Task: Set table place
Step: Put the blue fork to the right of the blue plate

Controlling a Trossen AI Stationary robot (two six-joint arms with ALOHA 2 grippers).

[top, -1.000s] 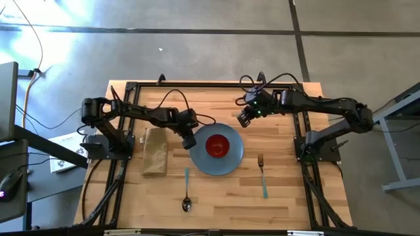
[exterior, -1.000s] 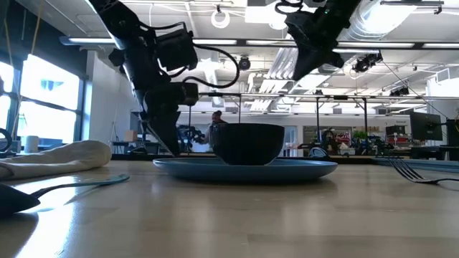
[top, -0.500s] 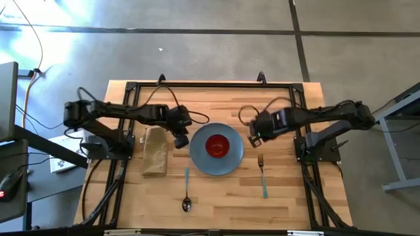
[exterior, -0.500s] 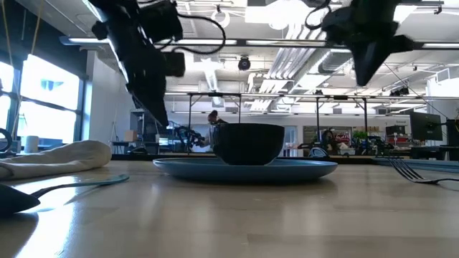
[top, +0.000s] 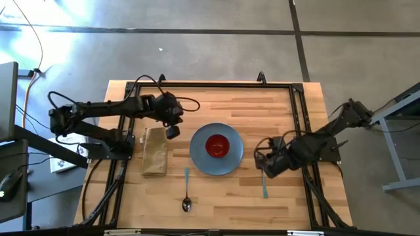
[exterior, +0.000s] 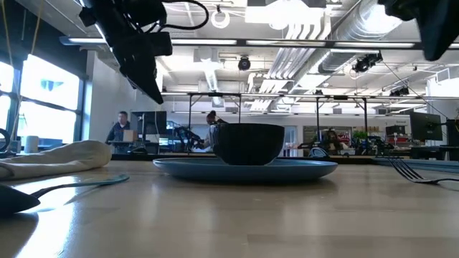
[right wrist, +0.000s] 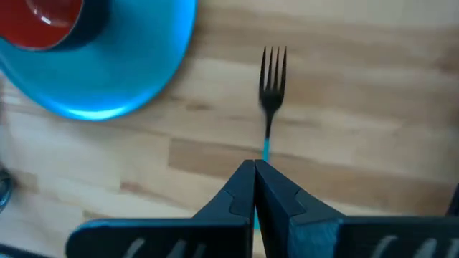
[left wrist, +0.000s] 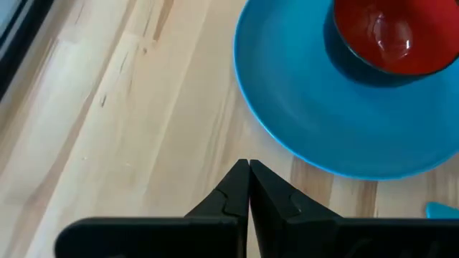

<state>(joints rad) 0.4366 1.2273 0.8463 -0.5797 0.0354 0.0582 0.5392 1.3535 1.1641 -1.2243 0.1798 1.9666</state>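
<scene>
Plate [top: 216, 149]: tabletop [top: 216, 196] centre, red bowl [top: 217, 145] on it.
Fork [right wrist: 272, 72]: right of plate, apart.
Spoon [top: 186, 195]: front-left of plate.
Cloth [top: 155, 151]: left of plate.
Right gripper [right wrist: 254, 166]: above fork handle, fingers clenched, empty.
Left gripper [left wrist: 249, 166]: between cloth and plate, raised, fingers clenched, empty.

A tan folded cloth [top: 155, 151] lies flat on the wood, and it shows in the low view as a pale rumpled mound [exterior: 61, 158]. Far back in the room, a person [exterior: 122, 129] stands among desks.
</scene>
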